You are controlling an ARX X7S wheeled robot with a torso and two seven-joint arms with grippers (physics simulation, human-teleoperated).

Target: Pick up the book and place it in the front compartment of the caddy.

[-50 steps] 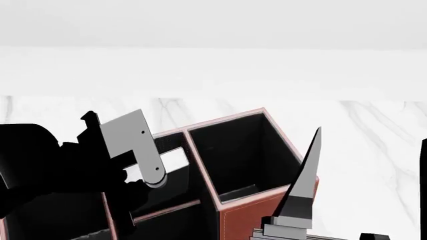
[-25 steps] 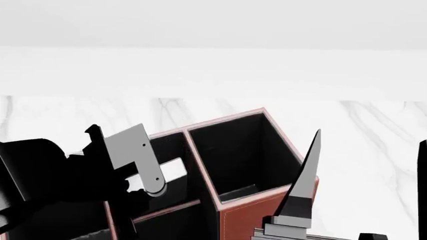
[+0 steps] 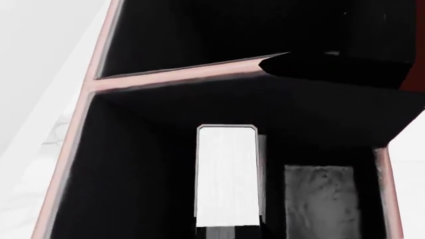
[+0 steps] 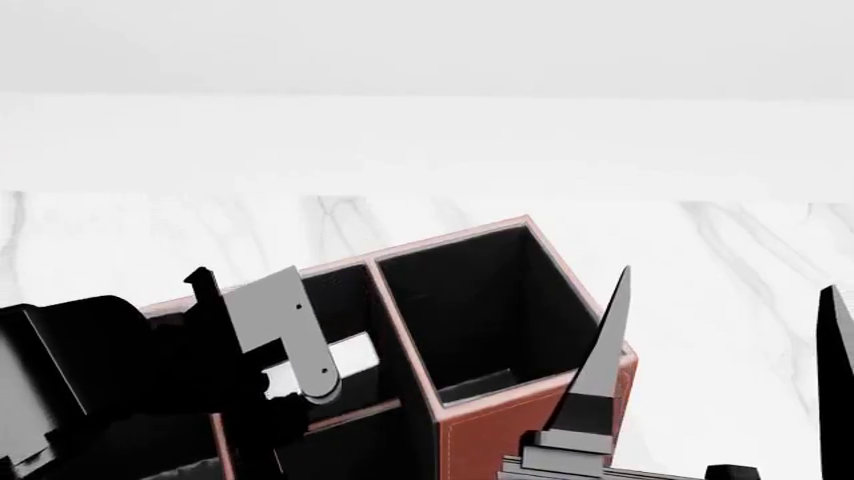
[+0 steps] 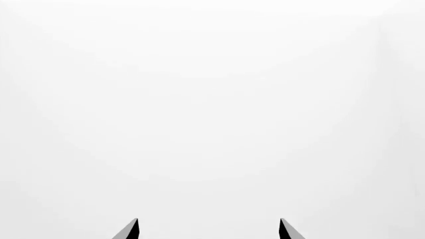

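The left gripper (image 4: 287,385) is apparently lowering the book (image 3: 227,175) into a black-lined cell of the caddy (image 4: 497,432) on the marble table (image 4: 747,280), while the right gripper (image 5: 208,230) is idling, fingers spread empty.

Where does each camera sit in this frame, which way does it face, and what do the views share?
Head view: on the robot's head, facing forward and down at the caddy on a marble table; left gripper and right gripper show.
Left wrist view: on the left arm, looking into the caddy's black cells; the book shows, page edges up.
Right wrist view: on the right arm, facing blank white; two fingertips show.
Shared: head and left wrist views both show caddy and book.
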